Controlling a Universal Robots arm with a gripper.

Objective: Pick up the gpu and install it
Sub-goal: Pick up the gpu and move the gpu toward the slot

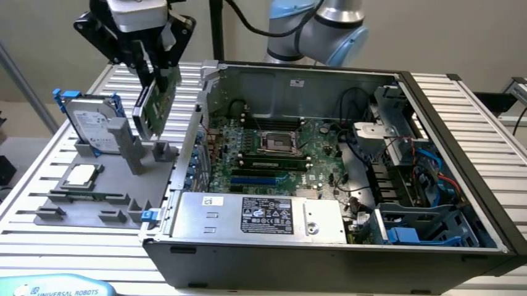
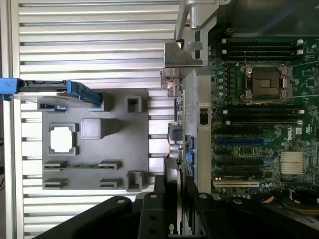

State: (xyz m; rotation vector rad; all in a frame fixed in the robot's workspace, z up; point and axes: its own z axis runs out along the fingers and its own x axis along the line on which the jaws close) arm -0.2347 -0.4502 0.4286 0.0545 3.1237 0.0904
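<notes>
The gpu (image 1: 155, 105), a thin green card, hangs upright in the air above the grey holder (image 1: 91, 206). It is just to the exterior view's left of the open computer case (image 1: 329, 246). My gripper (image 1: 152, 61) is shut on its upper edge. In the wrist view I look down the card edge-on: the gpu (image 2: 185, 114) runs away from my gripper (image 2: 175, 199), with its silver bracket at the far end. The black fingers (image 2: 159, 199) press on both faces. The motherboard (image 2: 259, 124) lies beside the card, and its slots (image 1: 259, 182) lie bare.
A silver hard drive (image 1: 89, 123) with blue rails stands upright in the holder, and a square CPU chip (image 1: 82, 175) lies in its pocket. The case wall (image 1: 194, 135) rises between holder and motherboard. A power supply (image 1: 263, 216) fills the case's near side.
</notes>
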